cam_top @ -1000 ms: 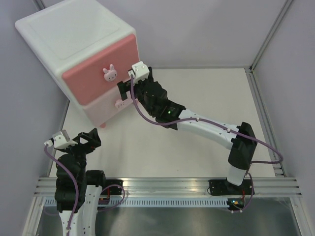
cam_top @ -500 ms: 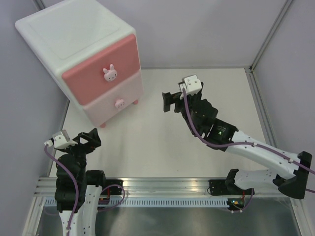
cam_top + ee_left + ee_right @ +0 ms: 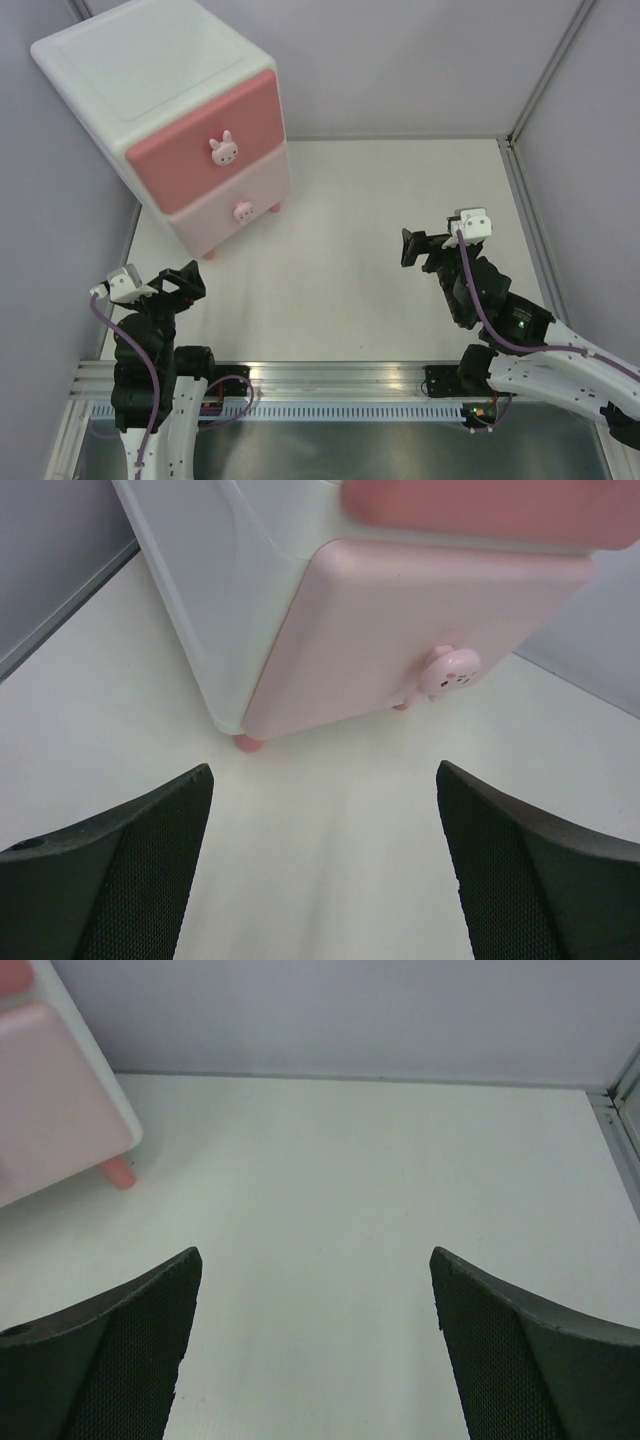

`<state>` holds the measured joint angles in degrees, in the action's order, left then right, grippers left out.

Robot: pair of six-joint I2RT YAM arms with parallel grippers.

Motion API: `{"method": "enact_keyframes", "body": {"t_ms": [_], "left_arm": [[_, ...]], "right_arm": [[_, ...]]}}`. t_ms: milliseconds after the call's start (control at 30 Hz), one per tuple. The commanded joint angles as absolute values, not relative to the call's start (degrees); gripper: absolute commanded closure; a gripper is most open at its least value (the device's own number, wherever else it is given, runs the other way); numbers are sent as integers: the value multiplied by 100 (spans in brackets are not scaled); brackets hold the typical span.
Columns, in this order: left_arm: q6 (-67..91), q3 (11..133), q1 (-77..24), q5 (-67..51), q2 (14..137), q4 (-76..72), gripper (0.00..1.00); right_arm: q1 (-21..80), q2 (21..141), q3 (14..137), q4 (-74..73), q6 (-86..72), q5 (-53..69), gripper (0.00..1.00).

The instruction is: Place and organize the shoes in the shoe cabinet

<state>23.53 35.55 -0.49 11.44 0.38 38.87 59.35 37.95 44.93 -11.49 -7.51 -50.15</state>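
Observation:
The shoe cabinet (image 3: 170, 110) stands at the table's far left, both drawers pushed in, with a darker pink upper front (image 3: 205, 140) and a pale pink lower front (image 3: 240, 215). The shoes are out of view. My left gripper (image 3: 178, 283) is held well above the table at the near left, open and empty; in the left wrist view the left gripper (image 3: 325, 810) faces the cabinet's lower front (image 3: 400, 630) and bunny knob (image 3: 447, 670). Drawn back to the near right, my right gripper (image 3: 415, 250) is wide open and empty. The right wrist view has the right gripper (image 3: 315, 1300) over bare table, with the cabinet's corner (image 3: 60, 1110) at left.
Grey walls close the table on the left, back and right. A metal rail (image 3: 540, 230) runs along the right edge, and a slotted rail (image 3: 340, 385) along the front. The cabinet's pink foot (image 3: 118, 1172) stands on the white tabletop (image 3: 380, 200).
My right arm has pulled away from the cabinet's lower drawer front, swinging right and back toward its base, jaws staying wide open. The left arm has not moved.

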Motion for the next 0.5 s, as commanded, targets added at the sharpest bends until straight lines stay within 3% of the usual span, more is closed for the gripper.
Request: {"method": "enact_keyframes", "body": {"t_ms": [0,467], "left_arm": [[2153,3639,-79,1143,-475,3762,5],[2162,3621,-105,1142,-475,3753,5]], "right_arm": [[5915,3437,4210,-1512,-1072,-5379,2],[5915,2927,3568,-1248,-914,-5932,2]]}}
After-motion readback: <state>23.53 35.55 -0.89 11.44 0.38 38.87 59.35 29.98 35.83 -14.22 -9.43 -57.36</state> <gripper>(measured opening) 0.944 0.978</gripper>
